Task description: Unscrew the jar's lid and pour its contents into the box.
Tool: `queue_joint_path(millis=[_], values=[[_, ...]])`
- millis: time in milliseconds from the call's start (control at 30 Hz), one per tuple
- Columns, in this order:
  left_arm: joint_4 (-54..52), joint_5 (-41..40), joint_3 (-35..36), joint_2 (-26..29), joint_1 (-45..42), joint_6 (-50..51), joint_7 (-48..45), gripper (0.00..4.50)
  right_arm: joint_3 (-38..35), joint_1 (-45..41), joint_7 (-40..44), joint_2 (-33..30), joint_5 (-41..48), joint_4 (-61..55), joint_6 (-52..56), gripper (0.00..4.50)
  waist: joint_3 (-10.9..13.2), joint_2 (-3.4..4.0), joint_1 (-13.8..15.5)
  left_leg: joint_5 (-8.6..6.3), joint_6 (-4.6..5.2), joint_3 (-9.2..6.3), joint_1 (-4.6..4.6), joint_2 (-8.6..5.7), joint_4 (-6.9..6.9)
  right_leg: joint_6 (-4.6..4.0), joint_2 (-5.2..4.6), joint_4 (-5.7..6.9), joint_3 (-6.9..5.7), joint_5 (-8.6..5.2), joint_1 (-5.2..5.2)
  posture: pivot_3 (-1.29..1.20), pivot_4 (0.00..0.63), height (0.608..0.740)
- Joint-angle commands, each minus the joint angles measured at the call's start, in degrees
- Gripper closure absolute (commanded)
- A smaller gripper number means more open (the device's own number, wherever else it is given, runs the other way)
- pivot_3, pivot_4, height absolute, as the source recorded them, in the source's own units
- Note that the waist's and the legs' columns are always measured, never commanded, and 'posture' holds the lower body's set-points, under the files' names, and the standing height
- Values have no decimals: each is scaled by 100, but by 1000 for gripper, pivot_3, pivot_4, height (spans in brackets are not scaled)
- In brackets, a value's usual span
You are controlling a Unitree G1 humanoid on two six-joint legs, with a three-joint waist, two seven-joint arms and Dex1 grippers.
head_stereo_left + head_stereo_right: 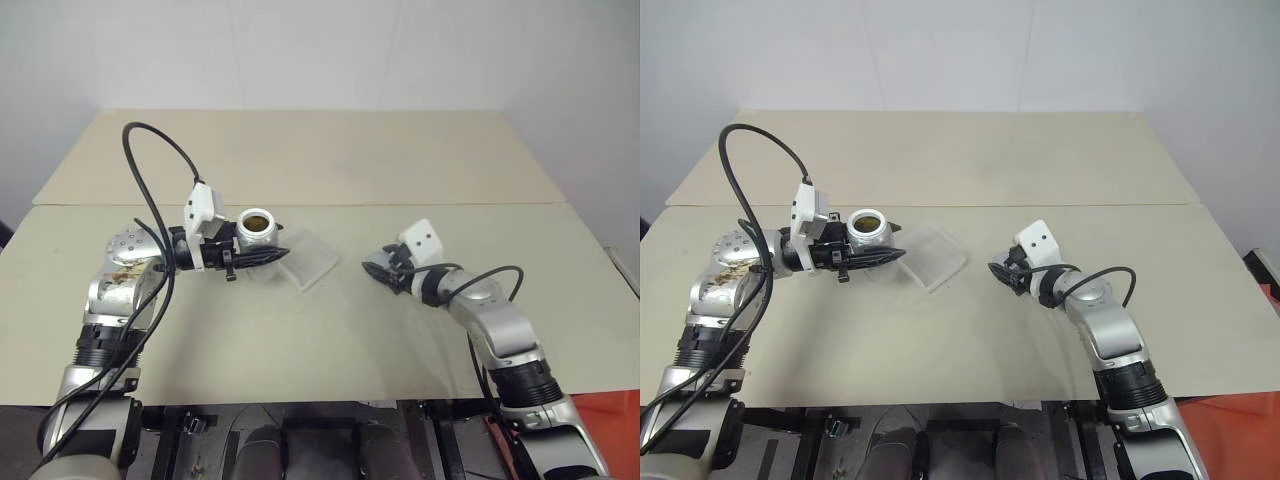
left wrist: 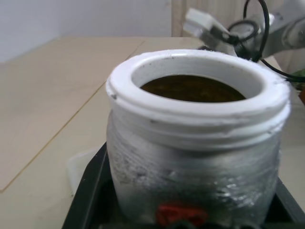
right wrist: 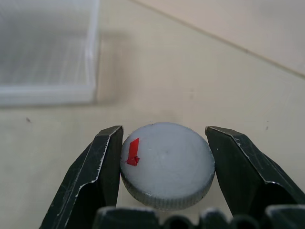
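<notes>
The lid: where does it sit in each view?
Left eye view: lid, right of centre, in the right pincer.
Right eye view: lid, right of centre.
Left wrist view: cannot make it out.
Right wrist view: lid, low centre, between the fingers.
Shared landmark: the box.

Two beige tables (image 1: pixel 330 330) butted edge to edge, seam running side to side across the far half. Clear box (image 1: pixel 306 257) lies flat on the near table, close to the seam, about mid-width. Grey lid (image 3: pixel 167 164) sits between the right pincer's fingers, right of the box, apart from it.
</notes>
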Motion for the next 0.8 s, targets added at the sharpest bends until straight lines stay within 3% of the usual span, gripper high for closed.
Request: queue_joint_path(millis=[33,100,267,433,633,733,800], values=[[-234,-31,146,112,61,-76,47,2536,-184,143,166,-111,37,-439,-125,522,0,0,2,0,0,-1,0,0,0,0,0,0,0,0,0,0,150,740],[-242,-44,143,143,83,-75,28,2536,-244,218,301,-216,113,-657,-54,22,0,0,5,0,0,-1,-1,0,0,0,0,0,0,0,0,0,150,740],[100,441,11,203,-130,-615,208,2536,-581,457,1460,-1041,1075,-1644,647,22,0,0,47,0,0,-3,0,-2,2,0,-2,-4,-3,0,4,0,150,740],[649,1434,-239,16,-730,-1672,1032,2536,-948,324,2184,-1658,2172,-2349,1525,22,1,-2,76,0,0,-5,5,-1,4,0,0,-6,-5,1,13,0,150,740],[2711,5321,-1823,290,-2185,-4490,4456,2536,-930,-10,2463,-2047,2541,-2545,1846,22,2,-4,138,0,0,-2,7,-7,3,3,-1,-12,-3,4,16,0,150,740],[3429,7136,-2861,494,-3151,-5186,6245,2536,-883,-98,2592,-2147,2582,-2556,1822,22,6,-11,160,0,0,-2,-6,-8,4,9,-2,-18,-4,8,9,0,150,740],[3848,7749,-3277,435,-3563,-5308,7111,2536,-845,-141,2640,-2183,2577,-2518,1793,22,7,-13,163,-1,1,0,-13,-11,3,15,-5,-16,-3,11,8,0,150,740]])
